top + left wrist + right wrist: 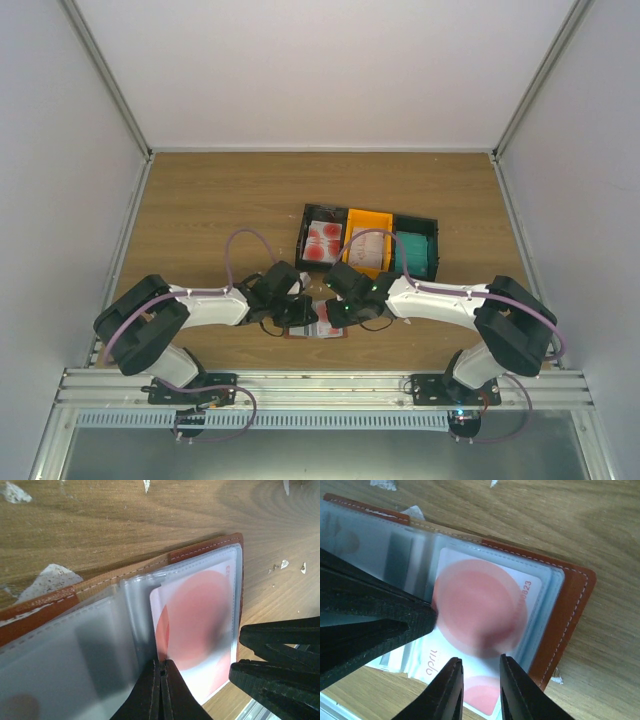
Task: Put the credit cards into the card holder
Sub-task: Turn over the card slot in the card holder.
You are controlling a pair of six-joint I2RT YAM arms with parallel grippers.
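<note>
Brown leather is what you're parked over: the card holder lies open on the wooden table, close to the near edge, right between your two arms. Its clear plastic sleeves are fanned across the inside.

One white card with a red blotch sits inside the outermost sleeve, next to the stitched leather edge. Its near end is also white with red.

Your left gripper has its fingertips pressed together at the edge of the sleeves; can't tell whether a plastic leaf is pinched in there. Your right gripper has its jaws apart, over the near end of that same card. Whether the pads touch it I can't make out.

Behind the holder there's a row of three trays: a black tray with white-and-red cards, an orange tray, and another black tray with teal cards. Small white scraps dot the wood near the holder.
</note>
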